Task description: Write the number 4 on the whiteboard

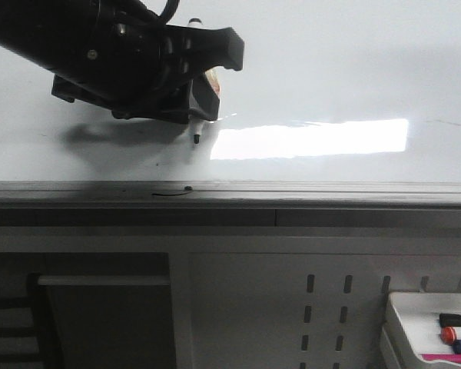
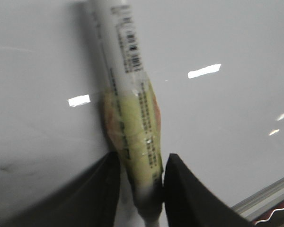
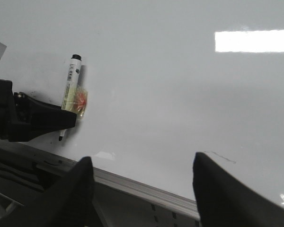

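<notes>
The whiteboard (image 1: 330, 69) filled the scene, no 4 drawn yet. The left gripper (image 1: 196, 73) clamped a marker (image 3: 72, 85), tip near the board's near-left. The right gripper (image 3: 142, 189) stood apart, empty. Steady, light tip pressure would suit the first stroke.

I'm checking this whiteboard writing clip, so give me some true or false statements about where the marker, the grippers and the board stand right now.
1. The left gripper is shut on a marker. True.
2. A complete 4 is drawn on the whiteboard. False: no 4 is visible.
3. The right gripper holds a marker. False: it is open and empty.
4. The marker's tip points down at the board's lower edge. True.
5. A tray of markers sits at lower right. True.
</notes>
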Robot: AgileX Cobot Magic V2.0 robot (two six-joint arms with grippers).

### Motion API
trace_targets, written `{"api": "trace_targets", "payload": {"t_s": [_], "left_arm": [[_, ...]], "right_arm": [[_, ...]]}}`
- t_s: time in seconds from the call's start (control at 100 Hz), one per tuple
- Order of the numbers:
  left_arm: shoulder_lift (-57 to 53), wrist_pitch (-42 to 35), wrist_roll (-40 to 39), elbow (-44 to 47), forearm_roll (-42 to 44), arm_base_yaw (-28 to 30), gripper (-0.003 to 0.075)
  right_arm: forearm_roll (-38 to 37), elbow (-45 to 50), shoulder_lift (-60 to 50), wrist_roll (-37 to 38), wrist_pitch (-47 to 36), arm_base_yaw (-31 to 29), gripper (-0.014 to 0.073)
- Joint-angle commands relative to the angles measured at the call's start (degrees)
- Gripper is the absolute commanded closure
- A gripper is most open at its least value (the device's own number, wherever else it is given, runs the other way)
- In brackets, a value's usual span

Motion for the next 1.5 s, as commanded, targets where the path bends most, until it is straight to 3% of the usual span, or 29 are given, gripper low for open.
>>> {"api": "trace_targets", "payload": {"t_s": [0.0,0.05,0.24,0.41,0.5,0.6,0.74,0.95,1.49], "left_arm": [[-1.3,-2.8,0.0,-1.6,-0.5,-0.1,0.0675],[-1.4,-2.8,0.0,-1.6,-0.3,-0.1,0.0743],[-3.8,1.5,0.0,-1.6,4.2,-0.1,0.0740],[-10.5,15.1,1.4,-2.5,23.2,-0.4,0.0740],[-13.9,22.1,6.0,-2.5,32.5,-1.2,0.0740],[-17.4,27.9,13.8,-2.5,37.2,-2.7,0.0740],[-20.0,32.9,24.1,-2.5,37.5,-5.4,0.0740],[-20.8,33.5,27.1,-2.5,37.3,-9.0,0.0740],[-22.7,31.9,29.9,-2.5,37.6,-15.5,0.0740]], "right_arm": [[-0.7,-2.1,0.7,-0.5,-3.9,0.1,0.0188],[-0.7,-2.1,0.7,-0.5,-3.9,0.1,0.0188],[-0.7,-3.1,0.7,-0.5,-2.4,0.2,0.0188],[-0.5,-7.9,2.0,-12.1,3.1,4.1,0.0189],[0.0,-11.1,3.5,-16.7,6.4,8.0,0.0189],[0.1,-13.2,5.5,-17.0,8.3,14.3,0.0189],[0.1,-13.4,8.6,-18.9,8.8,23.9,0.0189],[-2.0,-13.4,13.8,-18.9,7.2,34.1,0.0189],[-2.6,-13.4,18.0,-18.9,3.8,35.0,0.0189]]}}
